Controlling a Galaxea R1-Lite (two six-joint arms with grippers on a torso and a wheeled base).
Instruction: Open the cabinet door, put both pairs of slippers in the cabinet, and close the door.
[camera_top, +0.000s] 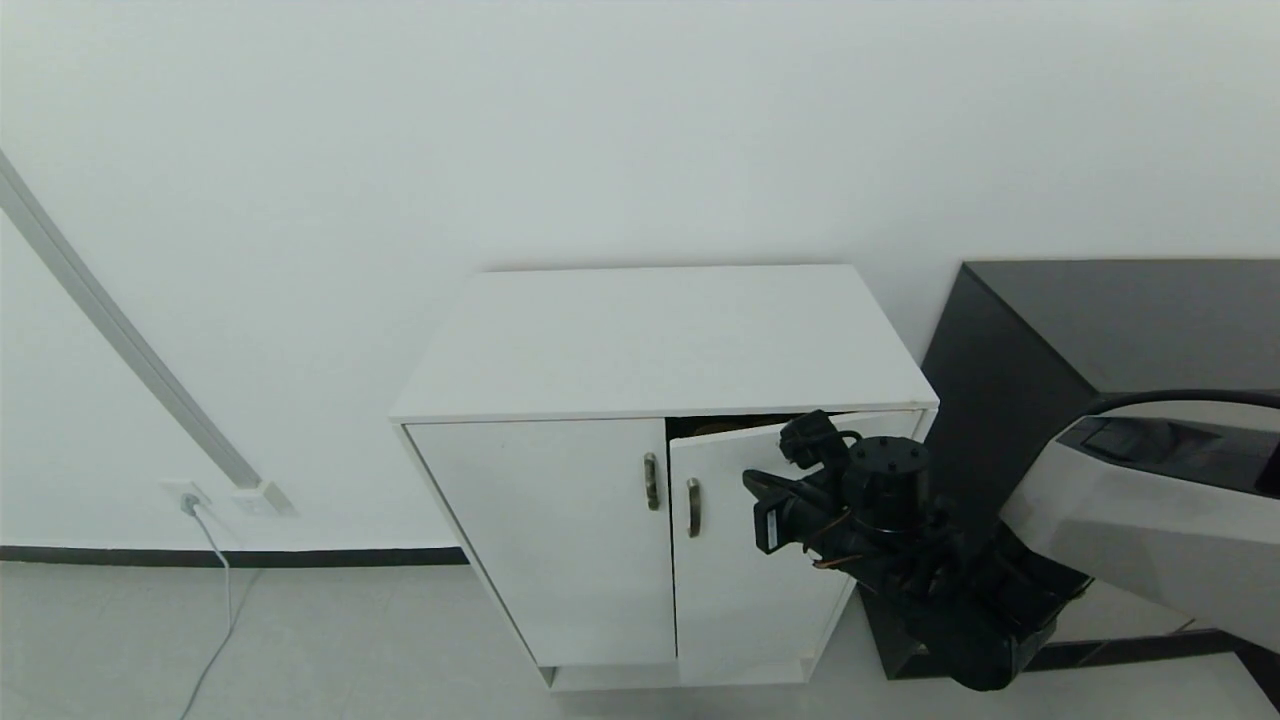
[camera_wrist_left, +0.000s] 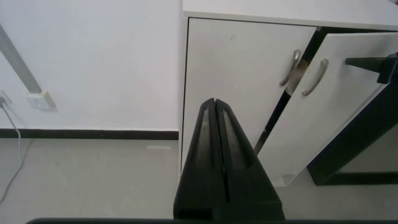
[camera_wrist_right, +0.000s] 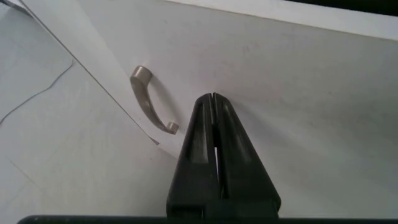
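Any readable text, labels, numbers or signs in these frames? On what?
None can be read in any view.
The white cabinet, its doors and metal handles carry no print.
The wall socket is too small to show any marking.

The cabinet (camera_top: 660, 340) stands on the grey floor (camera_top: 350, 640).

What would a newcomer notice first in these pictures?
First, the white two-door cabinet stands against the wall, its right door slightly ajar with a dark gap at the top. The black right gripper, fingers shut, points at that door near its curved metal handle.
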